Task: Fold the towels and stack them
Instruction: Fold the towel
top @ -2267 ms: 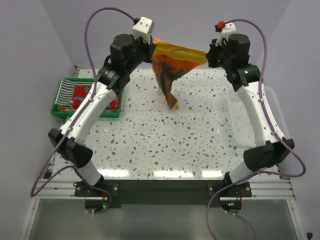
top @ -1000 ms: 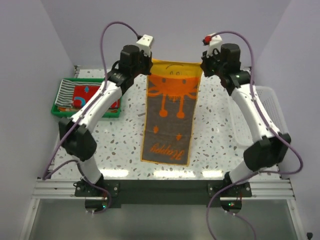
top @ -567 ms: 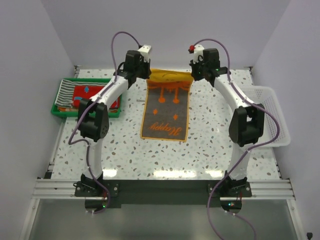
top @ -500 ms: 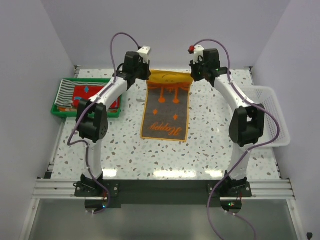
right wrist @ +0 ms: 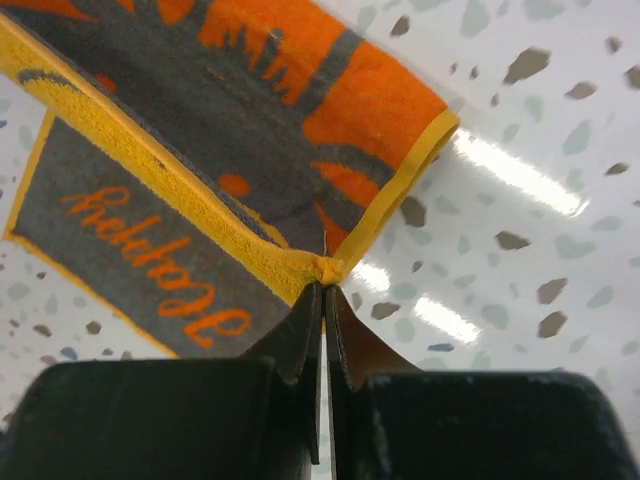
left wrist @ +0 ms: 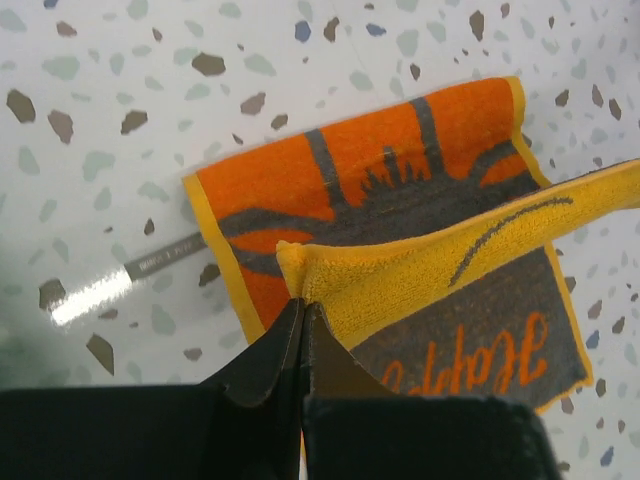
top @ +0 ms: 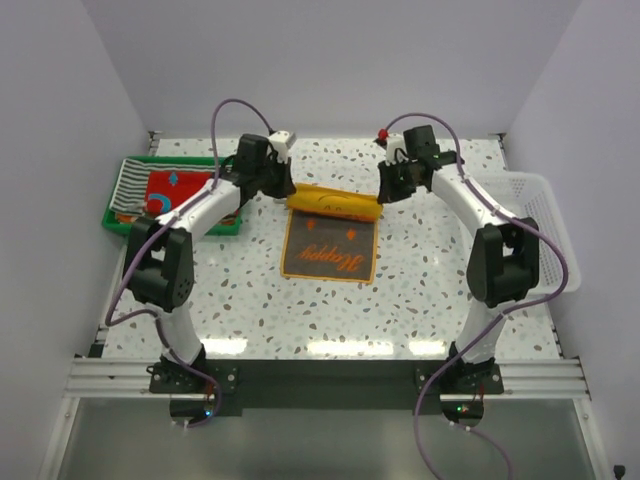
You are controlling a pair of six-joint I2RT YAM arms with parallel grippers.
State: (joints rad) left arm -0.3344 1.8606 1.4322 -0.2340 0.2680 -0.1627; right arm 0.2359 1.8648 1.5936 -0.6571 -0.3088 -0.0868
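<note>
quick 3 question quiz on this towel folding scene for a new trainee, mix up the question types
1. True or false: the left gripper and the right gripper are each shut on a corner of the orange towel.
2. Where is the green tray? A) far left of the table B) near right C) centre
3. Fill in: the container at the table's right edge is a white ____.

Key: 1 true; 2 A; 3 basket
</note>
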